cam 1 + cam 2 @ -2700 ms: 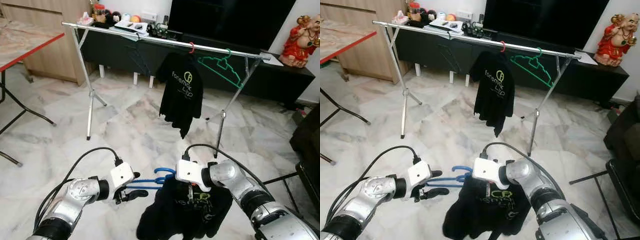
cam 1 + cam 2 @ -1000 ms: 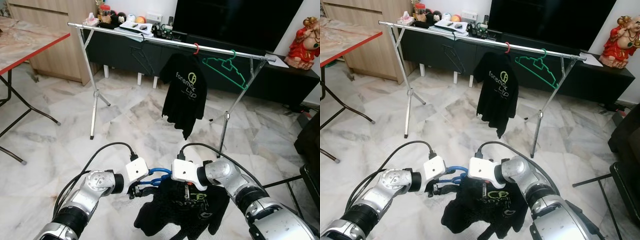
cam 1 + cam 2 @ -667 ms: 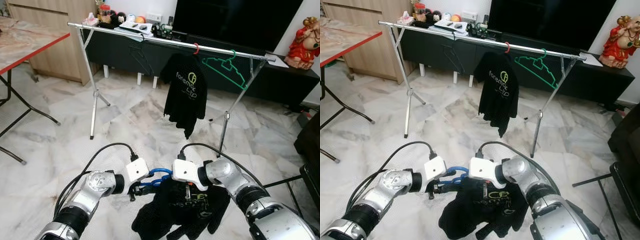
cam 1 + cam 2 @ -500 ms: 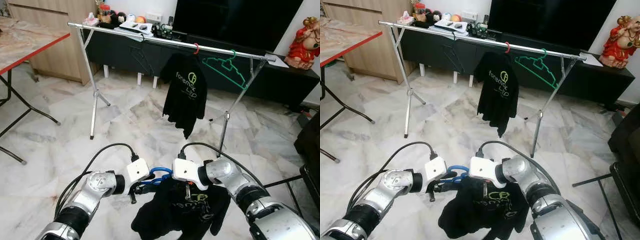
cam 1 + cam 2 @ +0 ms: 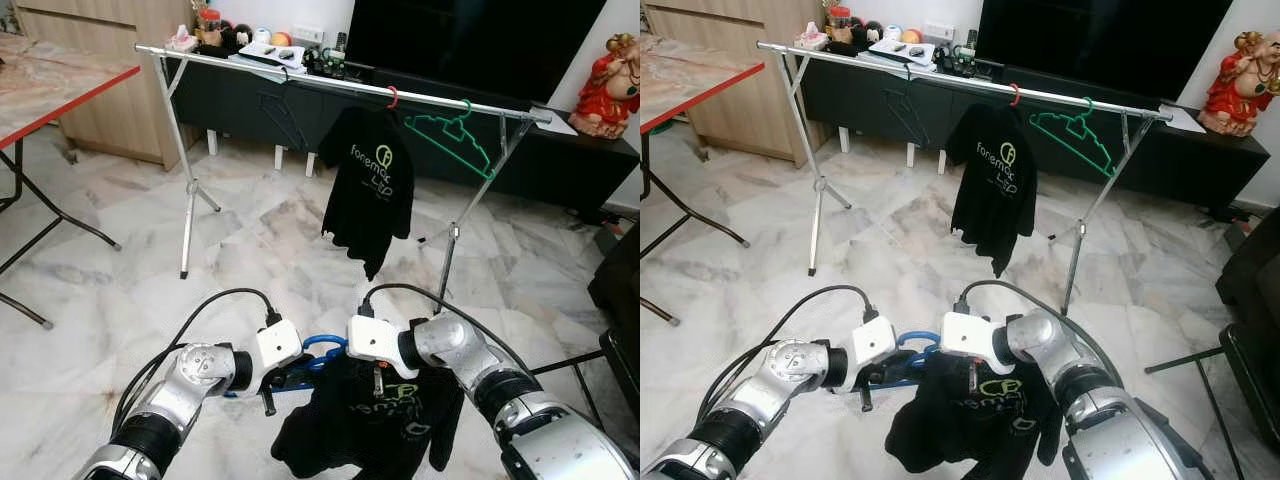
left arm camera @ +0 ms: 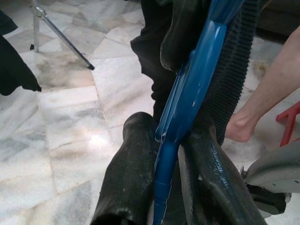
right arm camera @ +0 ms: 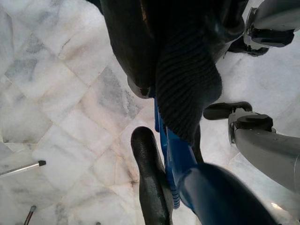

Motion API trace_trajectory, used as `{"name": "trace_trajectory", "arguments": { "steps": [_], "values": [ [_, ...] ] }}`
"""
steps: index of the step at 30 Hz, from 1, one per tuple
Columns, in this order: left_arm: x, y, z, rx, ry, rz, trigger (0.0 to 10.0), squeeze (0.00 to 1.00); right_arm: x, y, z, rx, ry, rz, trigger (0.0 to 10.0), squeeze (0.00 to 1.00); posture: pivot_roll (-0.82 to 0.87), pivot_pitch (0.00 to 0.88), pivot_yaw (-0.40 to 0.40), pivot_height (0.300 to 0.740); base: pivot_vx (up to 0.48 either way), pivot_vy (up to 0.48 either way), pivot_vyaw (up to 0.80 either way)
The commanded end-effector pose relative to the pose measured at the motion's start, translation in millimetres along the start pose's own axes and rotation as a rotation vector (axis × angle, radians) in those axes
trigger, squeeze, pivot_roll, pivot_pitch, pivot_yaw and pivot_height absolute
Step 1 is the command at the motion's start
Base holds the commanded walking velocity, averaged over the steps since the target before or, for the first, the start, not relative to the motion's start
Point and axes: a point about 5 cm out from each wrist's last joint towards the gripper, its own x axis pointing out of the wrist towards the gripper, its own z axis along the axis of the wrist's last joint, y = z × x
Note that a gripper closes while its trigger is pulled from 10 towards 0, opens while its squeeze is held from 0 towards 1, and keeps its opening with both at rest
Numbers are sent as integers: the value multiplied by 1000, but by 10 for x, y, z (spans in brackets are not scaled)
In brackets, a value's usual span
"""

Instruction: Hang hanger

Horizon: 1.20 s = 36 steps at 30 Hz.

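Low over a marble floor (image 5: 250, 250), the left gripper (image 6: 164, 187) pinches a blue hanger (image 6: 187, 103), its fingers (image 6: 126, 178) closed on the plastic. The right gripper (image 7: 164, 187) is likewise clamped on the hanger, which carries a black shirt (image 5: 385, 420) with a green logo too crumpled to read. Well beyond, a second black shirt (image 5: 370, 190) hangs on a steel rack (image 5: 300, 80); its lettering appears to begin "fore", the rest unclear. A green hanger (image 5: 450, 135) hangs beside it.

The rail (image 5: 240, 67) holds a dark hanger left of the hung shirt (image 5: 368, 190); a green hanger (image 5: 452, 140) crowds the right.
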Motion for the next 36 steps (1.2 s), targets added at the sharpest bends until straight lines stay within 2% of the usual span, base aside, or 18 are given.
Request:
{"name": "trace_trajectory", "arguments": {
  "steps": [1, 29, 30, 31, 36],
  "values": [
    [57, 56, 135, 29, -33, 23, 0, 0, 12, -25, 74, -8, -24, 9, 10000, 0, 45, 64, -164, 740, 0, 0, 0],
    [74, 64, 134, 33, -37, 47, 0, 0, -35, -46, 48, 13, -18, 4, 10000, 0, 34, 46, -161, 740, 0, 0, 0],
    [76, 63, 132, 29, -40, 52, 0, 0, -39, -43, 41, 20, -19, 9, 10000, 451, 34, 46, -161, 740, 0, 0, 0],
    [77, 58, 129, 27, -41, 53, 0, 0, -42, -41, 39, 20, -20, 13, 10000, 1000, 34, 45, -161, 740, 0, 0, 0],
    [71, 32, 92, 23, -36, 52, 0, 0, -69, -37, 29, 32, -23, 41, 10000, 1000, 32, 39, -162, 740, 0, 0, 0]
  ]
}}
